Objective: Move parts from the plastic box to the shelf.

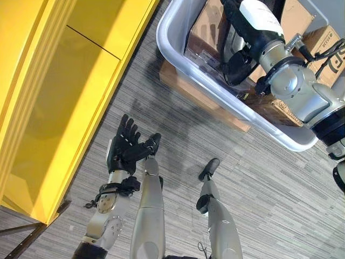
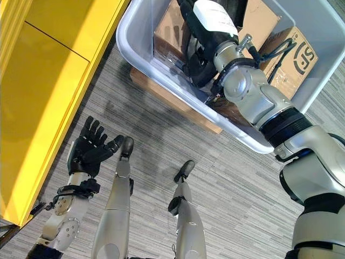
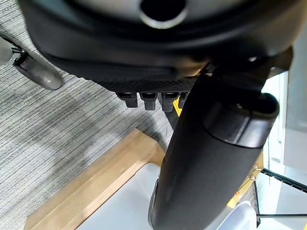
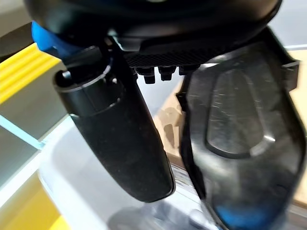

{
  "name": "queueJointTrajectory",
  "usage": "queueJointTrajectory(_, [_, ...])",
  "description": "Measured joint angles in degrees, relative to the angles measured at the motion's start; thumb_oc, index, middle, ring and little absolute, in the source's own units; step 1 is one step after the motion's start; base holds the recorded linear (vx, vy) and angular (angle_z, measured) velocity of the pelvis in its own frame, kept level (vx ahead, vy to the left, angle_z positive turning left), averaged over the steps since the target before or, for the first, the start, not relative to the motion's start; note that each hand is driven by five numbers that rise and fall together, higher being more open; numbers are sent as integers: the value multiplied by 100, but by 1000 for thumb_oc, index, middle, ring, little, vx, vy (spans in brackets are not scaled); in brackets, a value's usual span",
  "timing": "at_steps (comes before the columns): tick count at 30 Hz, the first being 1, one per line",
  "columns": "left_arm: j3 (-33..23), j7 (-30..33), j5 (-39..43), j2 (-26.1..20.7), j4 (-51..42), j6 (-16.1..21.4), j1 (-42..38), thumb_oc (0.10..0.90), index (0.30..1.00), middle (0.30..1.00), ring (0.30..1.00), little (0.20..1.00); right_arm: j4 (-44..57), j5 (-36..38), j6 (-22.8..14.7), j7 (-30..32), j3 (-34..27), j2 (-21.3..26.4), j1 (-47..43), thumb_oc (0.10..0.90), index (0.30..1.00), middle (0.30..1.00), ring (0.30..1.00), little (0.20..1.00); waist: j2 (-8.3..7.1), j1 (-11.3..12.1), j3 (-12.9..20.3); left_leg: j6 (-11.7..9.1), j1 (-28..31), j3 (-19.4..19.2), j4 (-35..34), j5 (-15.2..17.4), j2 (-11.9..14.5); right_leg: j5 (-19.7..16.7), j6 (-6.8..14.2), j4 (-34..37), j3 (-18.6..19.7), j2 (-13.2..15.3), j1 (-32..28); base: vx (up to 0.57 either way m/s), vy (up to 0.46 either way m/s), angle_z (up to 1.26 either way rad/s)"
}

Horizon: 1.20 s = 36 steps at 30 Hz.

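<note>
1. While the right arm reaches down into the plastic box [image 1: 178, 51], a black part [image 4: 244, 143] shows close against the right hand [image 4: 120, 139] in the right wrist view, its dark moulded shell just beside the thumb.
2. From the head views the right hand [image 2: 202, 62] sits low inside the box among the contents, next to a dark rounded piece; its fingers are open beside that piece, not closed on it.
3. Cardboard cartons [image 2: 272, 48] fill part of the box, brown, with empty space left by its far wall and corner.
4. Under the box lies a flat wooden board [image 1: 202, 97], one edge sticking out past the box's rim onto the grey carpet [image 1: 259, 178].
5. Well apart from the box, the left hand [image 1: 125, 147] hangs over the carpet with its fingers spread and straight, grasping nothing.
6. Beside that hand, towards the robot's left, stands the yellow shelf [image 1: 59, 97], its flat panels facing up.
</note>
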<state>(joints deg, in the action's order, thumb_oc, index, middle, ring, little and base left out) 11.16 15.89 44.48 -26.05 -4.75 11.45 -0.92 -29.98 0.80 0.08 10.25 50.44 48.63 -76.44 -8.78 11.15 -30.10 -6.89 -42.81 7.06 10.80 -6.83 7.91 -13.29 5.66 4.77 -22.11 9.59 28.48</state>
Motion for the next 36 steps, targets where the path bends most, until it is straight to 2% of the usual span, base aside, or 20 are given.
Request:
queueJointTrajectory(3, [6, 0, -4, -2, 2, 7, 2, 900, 1000, 1000, 1000, 1000, -10, 145, -10, 8, -261, -66, 177, 900, 1000, 1000, 1000, 1000, 0, -1, 0, -2, -1, -5, 4, -1, -2, -5, -1, -1, 6, -2, 6, 0, 0, 0])
queueJointTrajectory(10, [3, -4, -4, -2, 3, 13, 10, 900, 1000, 1000, 1000, 1000, -214, 538, -27, -106, -408, -318, 459, 900, 1000, 1000, 1000, 1000, 0, 2, 0, -3, 15, -22, 6, -2, 7, -11, -12, -1, 34, -14, 1, 7, -6, 0])
queueJointTrajectory(12, [23, -20, -4, -2, 3, 13, 12, 900, 1000, 1000, 1000, 1000, -493, 603, -88, -184, -361, -356, 449, 900, 1000, 1000, 1000, 1000, 0, 22, 0, -4, 14, -20, 7, -2, 11, -11, -12, -1, 33, -13, 0, 0, 0, 0])
queueJointTrajectory(14, [21, -25, -4, -10, 3, 13, 36, 900, 1000, 1000, 1000, 1000, -714, 441, -106, -251, 63, -322, 270, 900, 1000, 1000, 1000, 1000, -2, 19, 1, -4, 11, -18, 9, -2, 10, -11, -12, -1, 32, -12, 0, 0, 0, 0])
queueJointTrajectory(15, [21, -29, -5, -10, 3, 13, 43, 900, 1000, 1000, 1000, 1000, -832, 238, -109, -315, 423, -286, 127, 900, 1000, 1000, 1000, 1000, -2, 18, 1, -4, 11, -17, 9, -2, 13, -11, -12, -1, 31, -15, -1, 0, 0, 0])
queueJointTrajectory(18, [26, -43, -6, -11, 1, 13, 62, 900, 1000, 1000, 1000, 1000, -905, -244, -109, -477, 983, -183, -159, 900, 1000, 1000, 1000, 1000, -5, 13, 3, -5, 7, -10, 8, -3, 9, -11, -11, -1, 23, -17, -1, 0, 0, 0])
queueJointTrajectory(22, [23, -121, -40, -39, 1, 13, 81, 900, 1000, 1000, 1000, 1000, -850, -1592, -158, -668, 2286, 117, -772, 900, 1000, 1000, 1000, 1000, -14, 9, 9, -18, 5, 16, 5, -11, 0, -9, -8, 0, -5, -26, -19, 0, 0, 0])
queueJointTrajectory(24, [25, -175, -49, -88, -1, 13, 87, 900, 1000, 1000, 1000, 1000, -793, -2470, -271, -827, 2680, 250, -1011, 900, 1000, 1000, 1000, 1000, -18, 13, 12, -24, 23, 55, 2, -15, 4, -3, -3, 1, -41, -38, -58, 9, -17, 4])
queueJointTrajectory(26, [27, -206, -114, -150, -3, 13, 97, 900, 1000, 1000, 1000, 1000, -862, -3212, -343, -963, 2694, 274, -1030, 900, 1000, 1000, 1000, 1000, -20, 32, 13, -32, 42, 116, -2, -20, 2, 9, 8, 1, -89, -53, -110, 7, -11, 9])
queueJointTrajectory(31, [-9, -271, -351, -388, -1, 9, 142, 900, 1000, 1000, 1000, 1000, -887, -4346, -388, -1178, 2571, 357, -953, 900, 1000, 1000, 1000, 1000, -80, 202, 51, -43, 37, 141, -5, -27, -2, 18, 8, -3, -98, -57, -119, 2, 2, 2])
queueJointTrajectory(36, [-29, -270, -555, -460, -1, -11, 158, 900, 1000, 1000, 1000, 1000, -855, -4829, -411, -1359, 2576, 387, -903, 900, 1000, 1000, 1000, 1000, -243, 220, 160, -46, 3, 175, -6, -31, -7, 28, 22, 0, -129, -62, -115, 4, 4, 2])
